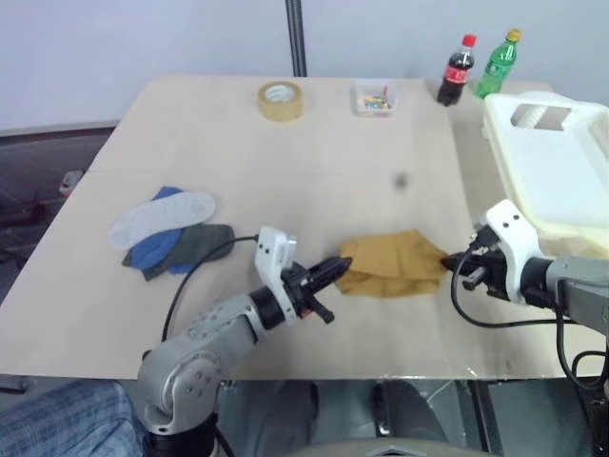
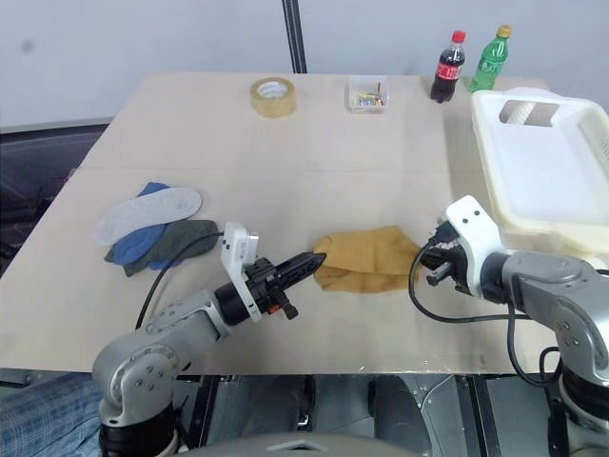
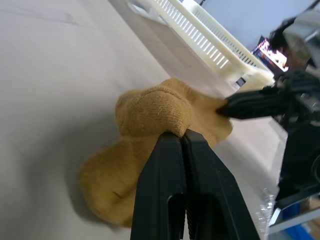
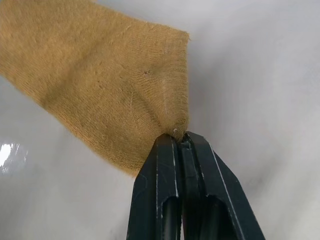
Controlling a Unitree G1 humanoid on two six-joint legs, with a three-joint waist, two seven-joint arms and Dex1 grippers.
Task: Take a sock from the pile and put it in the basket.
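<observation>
A mustard yellow sock (image 1: 395, 264) is held just above the front middle of the table, pinched at both ends. My left gripper (image 1: 344, 265) is shut on its left end, which bunches over the tips (image 3: 181, 134). My right gripper (image 1: 447, 259) is shut on its right corner (image 4: 180, 137), and the sock (image 4: 110, 75) spreads away from it. The pile (image 1: 171, 230) of blue, dark grey and pale socks lies flat to the left. The cream-white basket (image 1: 557, 167) stands at the table's right edge, behind the right gripper.
At the table's far edge are a roll of tape (image 1: 281, 100), a small clear box (image 1: 373, 98), a cola bottle (image 1: 459, 69) and a green bottle (image 1: 498, 62). The table's front edge runs just below both arms.
</observation>
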